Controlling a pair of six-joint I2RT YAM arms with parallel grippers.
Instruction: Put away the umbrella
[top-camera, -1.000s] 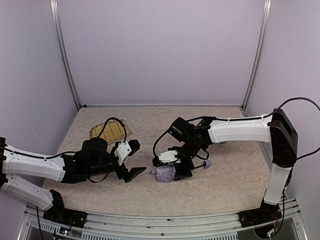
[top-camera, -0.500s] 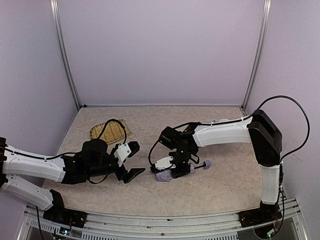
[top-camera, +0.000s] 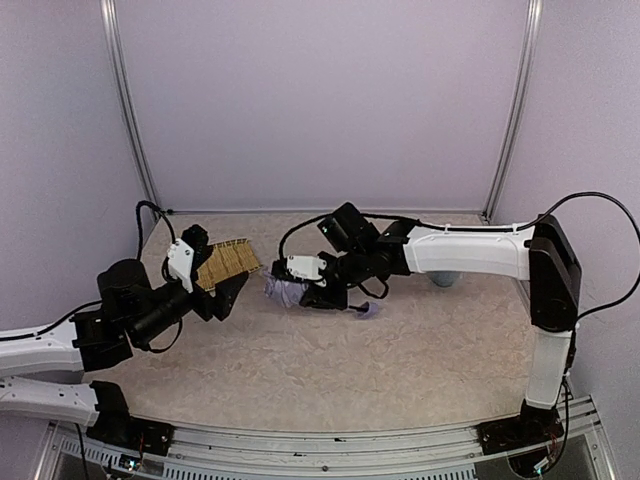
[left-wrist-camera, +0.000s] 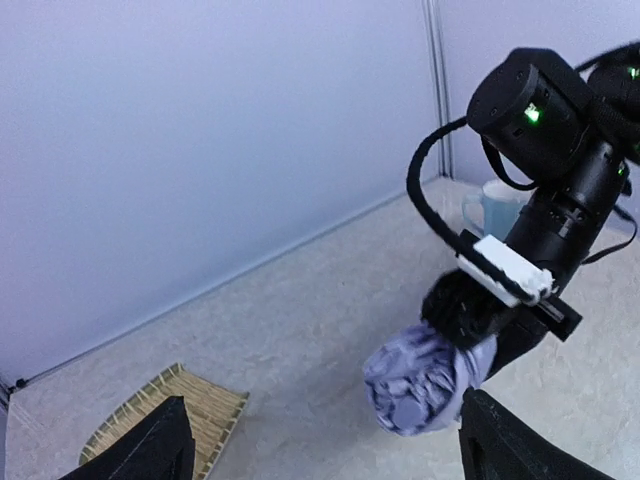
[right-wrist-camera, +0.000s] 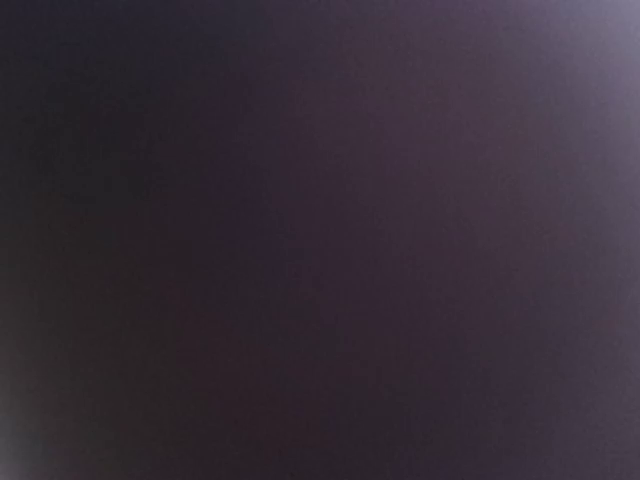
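The umbrella (top-camera: 283, 291) is folded into a short lavender bundle and hangs above the table left of centre. Its small handle knob (top-camera: 366, 312) trails to the right. My right gripper (top-camera: 308, 288) is shut on the bundle just behind its crumpled end. In the left wrist view that end of the umbrella (left-wrist-camera: 418, 381) faces the camera, with the right gripper's black fingers (left-wrist-camera: 462, 305) clamped on it. My left gripper (left-wrist-camera: 320, 455) stands open a short way left of the umbrella, pointing at it, with nothing between its fingers. The right wrist view is all dark.
A bamboo mat (top-camera: 228, 262) lies at the back left, partly under my left gripper (top-camera: 213, 272), and shows again as the mat (left-wrist-camera: 170, 415). A pale blue mug (top-camera: 443, 279) stands behind the right forearm, the same mug (left-wrist-camera: 488, 208). Purple walls close three sides.
The right gripper closed on the umbrella and carried it up and to the back left. The left arm swung back and left, over the mat, staying open.
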